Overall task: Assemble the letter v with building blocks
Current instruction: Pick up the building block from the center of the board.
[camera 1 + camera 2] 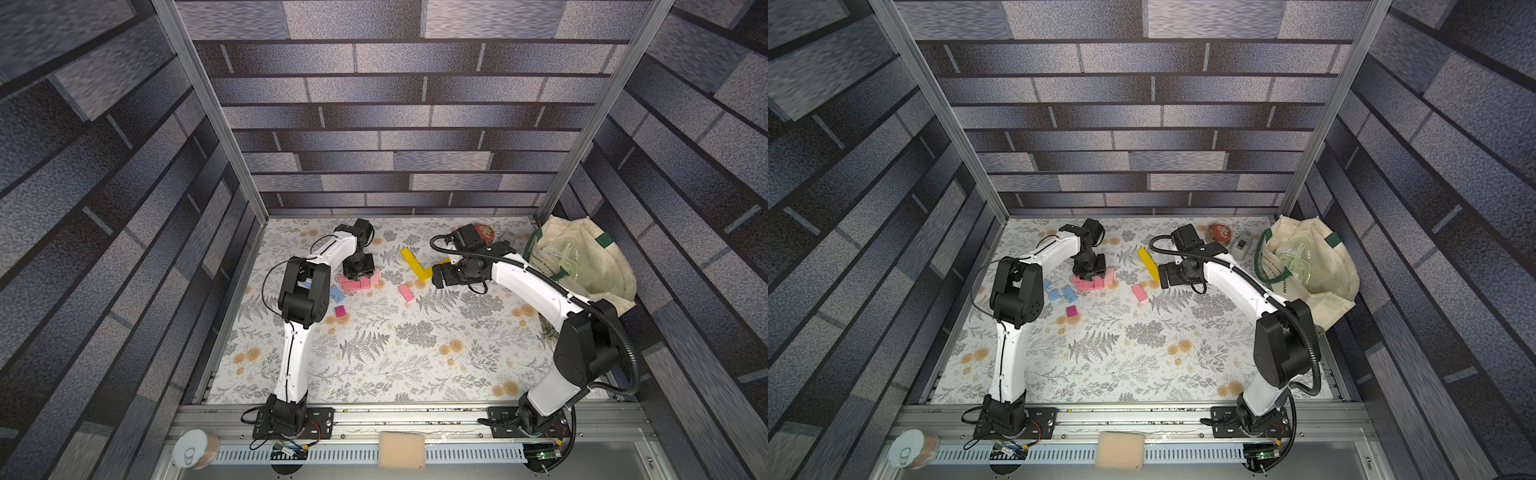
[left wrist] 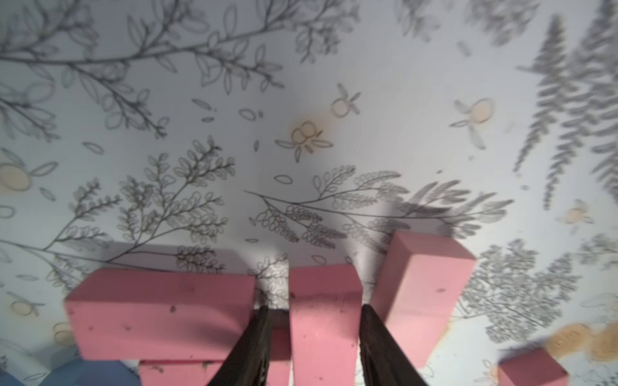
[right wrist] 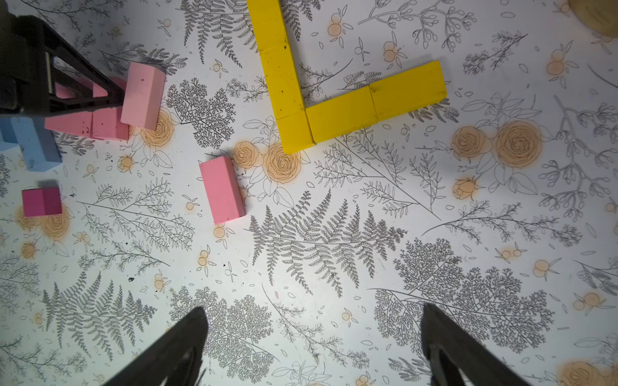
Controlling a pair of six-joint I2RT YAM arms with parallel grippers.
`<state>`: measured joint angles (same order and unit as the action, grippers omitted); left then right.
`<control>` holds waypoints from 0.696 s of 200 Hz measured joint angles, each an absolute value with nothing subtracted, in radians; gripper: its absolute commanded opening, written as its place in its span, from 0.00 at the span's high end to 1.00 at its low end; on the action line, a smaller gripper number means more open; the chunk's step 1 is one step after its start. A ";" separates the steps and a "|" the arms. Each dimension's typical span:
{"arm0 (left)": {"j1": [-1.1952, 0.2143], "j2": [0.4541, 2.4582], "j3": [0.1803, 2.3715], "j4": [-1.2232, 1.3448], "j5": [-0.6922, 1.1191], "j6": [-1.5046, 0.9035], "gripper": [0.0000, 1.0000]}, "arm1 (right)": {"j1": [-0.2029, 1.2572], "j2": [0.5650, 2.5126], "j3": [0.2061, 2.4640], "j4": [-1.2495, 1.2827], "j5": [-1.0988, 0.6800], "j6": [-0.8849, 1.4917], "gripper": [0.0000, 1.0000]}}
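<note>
My left gripper is part open around a pink brick in a cluster of pink bricks at the left of the mat. One finger sits on each side of the brick. Other pink bricks lie close against both fingers. In both top views the left gripper points down into this cluster. Yellow bricks lie flat, joined at a corner into an angle. My right gripper hangs open and holds nothing, beside the yellow bricks in a top view.
A loose pink brick lies between the two arms. Light blue bricks and a magenta cube sit near the left arm. A cloth bag, a round tin and a small white-grey box stand at the back right.
</note>
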<state>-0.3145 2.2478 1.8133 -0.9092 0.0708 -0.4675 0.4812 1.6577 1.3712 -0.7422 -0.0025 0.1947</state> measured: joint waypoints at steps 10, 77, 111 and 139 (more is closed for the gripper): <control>-0.315 2.230 1.779 -0.896 0.069 -0.460 0.54 | 0.481 1.658 1.371 -0.742 -0.003 0.196 0.00; -0.321 2.160 1.661 -0.827 0.071 -0.448 0.66 | 0.481 1.658 1.371 -0.742 -0.010 0.210 0.00; -0.334 2.136 1.636 -0.807 0.123 -0.490 0.76 | 0.481 1.653 1.371 -0.743 -0.010 0.210 0.00; -0.400 2.048 1.573 -0.776 0.163 -0.595 0.76 | 0.477 1.618 1.366 -0.745 -0.001 0.209 0.00</control>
